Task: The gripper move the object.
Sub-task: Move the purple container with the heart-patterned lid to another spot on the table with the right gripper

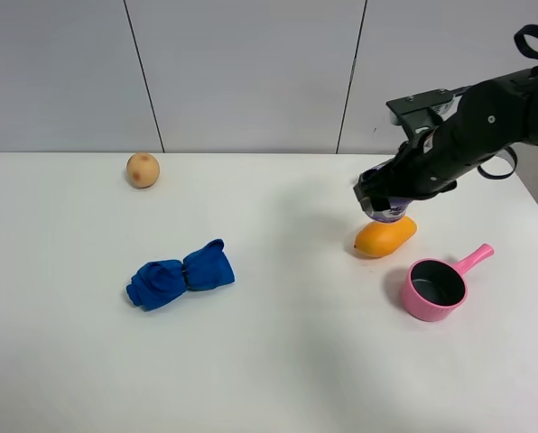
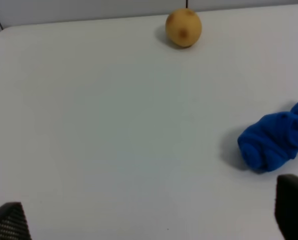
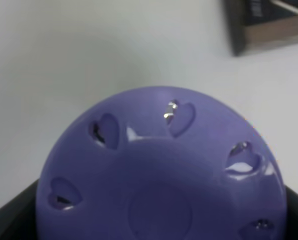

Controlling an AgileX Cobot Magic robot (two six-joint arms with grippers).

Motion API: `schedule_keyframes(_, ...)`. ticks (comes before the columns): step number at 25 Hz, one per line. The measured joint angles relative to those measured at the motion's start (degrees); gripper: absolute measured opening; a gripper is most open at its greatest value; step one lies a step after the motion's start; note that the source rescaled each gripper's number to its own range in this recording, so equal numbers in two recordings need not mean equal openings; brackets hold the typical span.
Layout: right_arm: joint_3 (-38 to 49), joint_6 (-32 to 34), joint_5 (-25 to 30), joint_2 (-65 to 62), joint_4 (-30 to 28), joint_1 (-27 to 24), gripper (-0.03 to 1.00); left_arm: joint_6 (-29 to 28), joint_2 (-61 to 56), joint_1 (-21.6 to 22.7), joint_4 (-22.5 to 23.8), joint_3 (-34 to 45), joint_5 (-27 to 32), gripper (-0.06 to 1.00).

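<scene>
Overhead view, clock positions taken from the centre of the table.

Right gripper: at about 2 o'clock, clenched on the container. Only a lilac sliver of the container shows under the black claw. The right wrist view confirms the grasp: the lilac lid, pierced with heart-shaped openings, fills the lower picture, with dark gripper parts close against it on both sides.

Container position: in the claw, directly at 12 o'clock of the mango, its lower edge meeting the mango's upper outline. Whether the two touch cannot be told.

Left gripper: not seen overhead. In its own wrist view the two dark fingertips sit at opposite corners, spread wide, with nothing between them.

Other items:
- Pink saucepan: at 4 o'clock of the mango, near but apart, upright, handle pointing to 2 o'clock.
- Blue cloth: bundled, at about 9 o'clock.
- Round yellow-brown fruit: at about 10 o'clock, close to the far edge, well apart from the cloth.
</scene>
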Motion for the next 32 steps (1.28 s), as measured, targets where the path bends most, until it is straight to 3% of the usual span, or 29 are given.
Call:
schedule_keyframes(9, 0.0, -0.64, -0.16, -0.13, -1.46, -12.38, 0.0, 0.0, 0.0, 0.0, 0.0, 0.0, 0.0, 1.0)
schedule_keyframes(15, 0.0, -0.76, -3.78, 0.38, -1.52, -19.01, 0.0, 0.0, 0.0, 0.0, 0.0, 0.0, 0.0, 1.0)
schedule_keyframes(26, 0.0, -0.8, -17.08, 10.06, -0.87, -19.73, 0.0, 0.0, 0.0, 0.0, 0.0, 0.0, 0.0, 1.0)
schedule_keyframes(32, 0.0, -0.8, -21.49, 16.73, 1.67, -19.73, 0.0, 0.0, 0.0, 0.0, 0.0, 0.0, 0.0, 1.0)
